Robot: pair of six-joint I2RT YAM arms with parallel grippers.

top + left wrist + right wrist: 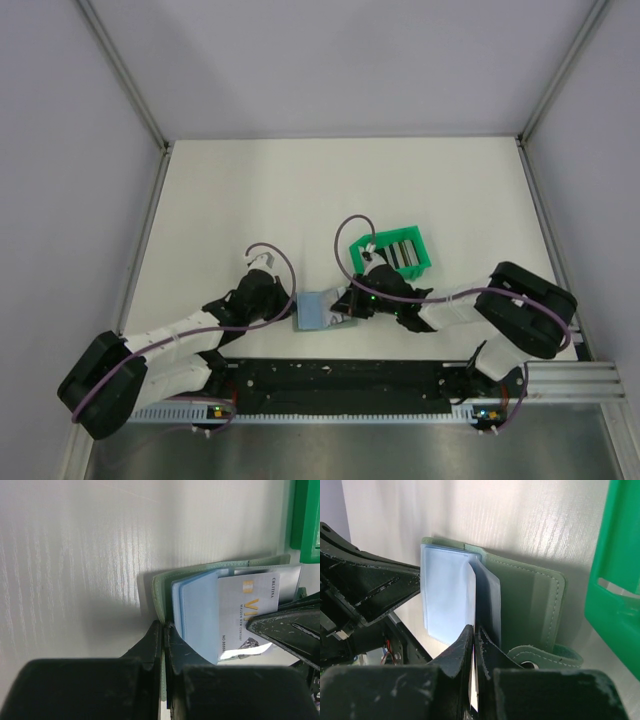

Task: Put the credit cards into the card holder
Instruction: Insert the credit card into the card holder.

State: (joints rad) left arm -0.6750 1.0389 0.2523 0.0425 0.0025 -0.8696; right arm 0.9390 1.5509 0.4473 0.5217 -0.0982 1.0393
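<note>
The grey-green card holder [313,311] lies open near the table's front edge, between both grippers. My left gripper [165,626] is shut on the edge of its cover [161,592]. The light blue sleeves [200,610] fan out beside that cover. A whitish credit card [245,612] with gold lettering sits partly inside a sleeve. My right gripper [474,630] is shut on that card's thin edge, just right of the blue sleeves [445,595] and above the holder's green flap [530,600]. Seen from above, the left gripper [294,309] and right gripper [341,305] meet at the holder.
A bright green open bin [392,253] stands just behind the right gripper and holds grey and dark cards [403,253]. Its wall [615,570] is close on the right in the right wrist view. The holder's snap tab [545,655] lies under the right fingers.
</note>
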